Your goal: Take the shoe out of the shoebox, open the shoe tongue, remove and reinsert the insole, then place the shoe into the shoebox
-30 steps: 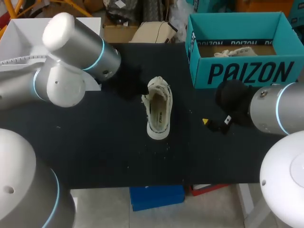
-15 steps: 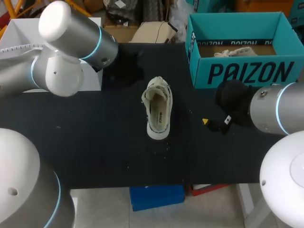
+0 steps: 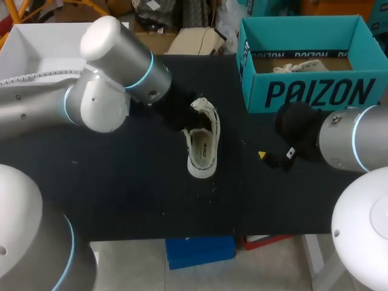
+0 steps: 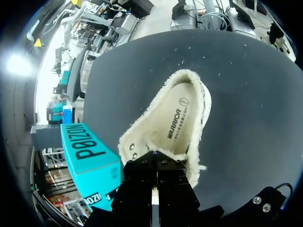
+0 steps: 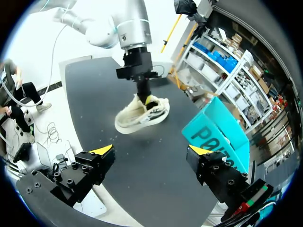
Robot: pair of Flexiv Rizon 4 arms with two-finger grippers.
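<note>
Robotics lab: left arm (image 3: 91,103), right arm (image 3: 354,142), black worktable (image 3: 121,182)

I am looking at a black table (image 3: 121,182). A cream shoe (image 3: 203,148) stands on its sole near the middle, toe to the far side and heel toward the near edge. A teal shoebox (image 3: 315,91), open on top, sits at the far right, well apart from the shoe. Pale specks (image 3: 213,188) dot the surface just beside the heel.
</note>
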